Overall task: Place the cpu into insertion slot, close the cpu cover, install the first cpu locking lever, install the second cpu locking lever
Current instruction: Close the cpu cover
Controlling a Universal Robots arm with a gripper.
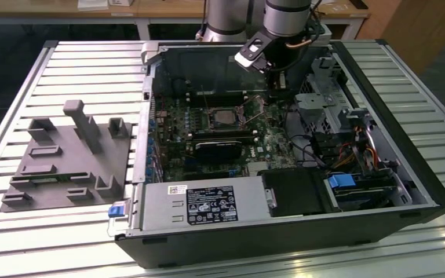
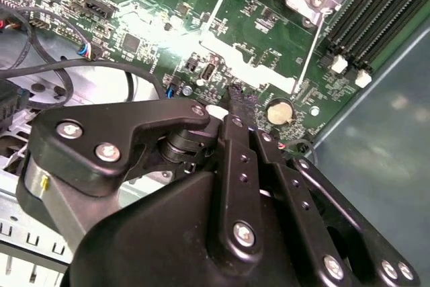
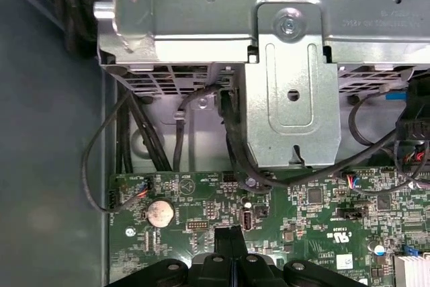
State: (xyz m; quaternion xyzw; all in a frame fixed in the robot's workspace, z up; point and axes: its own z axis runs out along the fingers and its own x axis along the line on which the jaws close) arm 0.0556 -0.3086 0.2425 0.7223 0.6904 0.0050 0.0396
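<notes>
The gripper (image 3: pixel 230 243), fingers (image 3: pixel 223 250) clenched on nothing, is hovering near the motherboard's (image 3: pixel 302 220) edge beside a thin locking lever (image 2: pixel 306 52); pressing it probably needs slow, square contact.

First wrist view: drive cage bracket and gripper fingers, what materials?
Drive cage bracket: likely bare sheet steel, dull grey sheen, stamped ribs and punched holes. Gripper fingers: matte black, flat unreflective faces; coated metal or plastic, cannot tell which.
</notes>
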